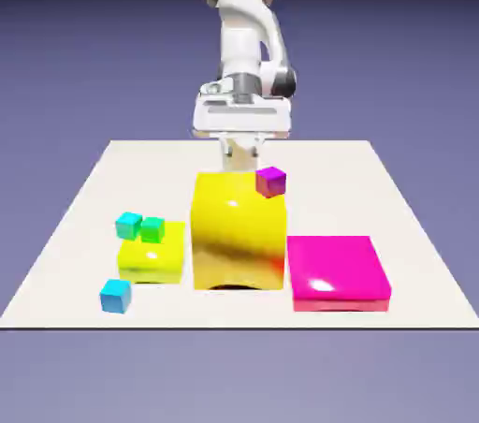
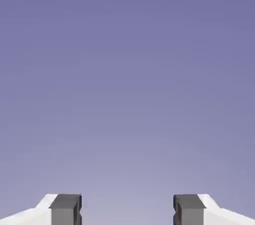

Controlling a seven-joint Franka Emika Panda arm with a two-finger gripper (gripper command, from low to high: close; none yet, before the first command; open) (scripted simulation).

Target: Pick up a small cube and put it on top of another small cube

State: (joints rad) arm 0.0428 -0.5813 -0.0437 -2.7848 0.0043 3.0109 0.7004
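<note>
Likely light, rigid and slick, the cyan cube (image 1: 116, 296) near the table's (image 1: 412, 215) front corner wanted a flat-side pinch; gripper (image 2: 127, 210) spread, empty.

Cyan cube (image 1: 128, 225) on low yellow block (image 1: 150, 260); purple cube (image 1: 270, 181) atop tall one (image 1: 238, 232).
</note>
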